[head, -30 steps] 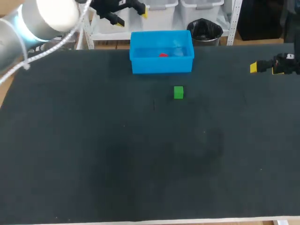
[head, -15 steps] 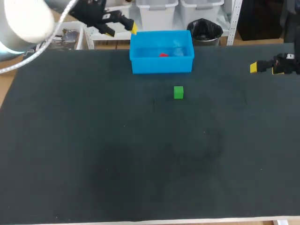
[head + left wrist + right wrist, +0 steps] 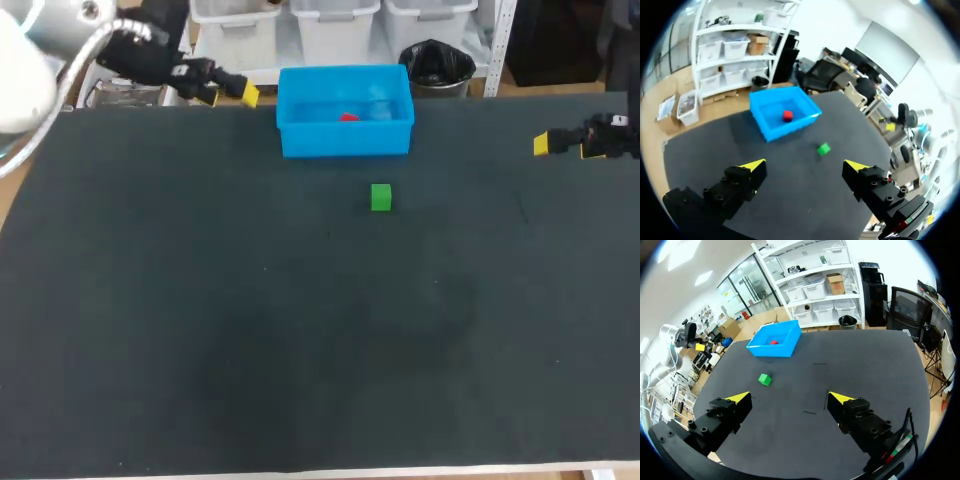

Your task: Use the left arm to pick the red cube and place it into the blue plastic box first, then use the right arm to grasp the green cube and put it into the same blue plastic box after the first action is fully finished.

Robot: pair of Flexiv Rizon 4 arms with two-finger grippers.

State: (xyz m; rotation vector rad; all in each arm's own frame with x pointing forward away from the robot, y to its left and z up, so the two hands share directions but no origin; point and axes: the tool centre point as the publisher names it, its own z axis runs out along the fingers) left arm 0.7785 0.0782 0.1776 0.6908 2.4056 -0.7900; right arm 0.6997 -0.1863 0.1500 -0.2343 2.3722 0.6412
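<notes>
The red cube [image 3: 348, 117] lies inside the blue plastic box [image 3: 345, 137] at the table's far edge; the left wrist view shows the red cube [image 3: 787, 115] in the box [image 3: 771, 130] too. The green cube [image 3: 381, 197] sits on the dark mat just in front of the box, also seen as the green cube [image 3: 823, 148] and the green cube [image 3: 764, 379]. My left gripper [image 3: 232, 92] hangs open and empty at the far left, beside the box. My right gripper [image 3: 560, 143] stays open and empty at the far right edge. The box [image 3: 790, 342] lies well to the left of the right gripper [image 3: 789, 399].
The dark mat [image 3: 300, 340] covers the table, with nothing else on it besides the box and the green cube.
My left arm has swung leftward, away from above the box, its gripper empty. The right arm, the box and both cubes have stayed put.
</notes>
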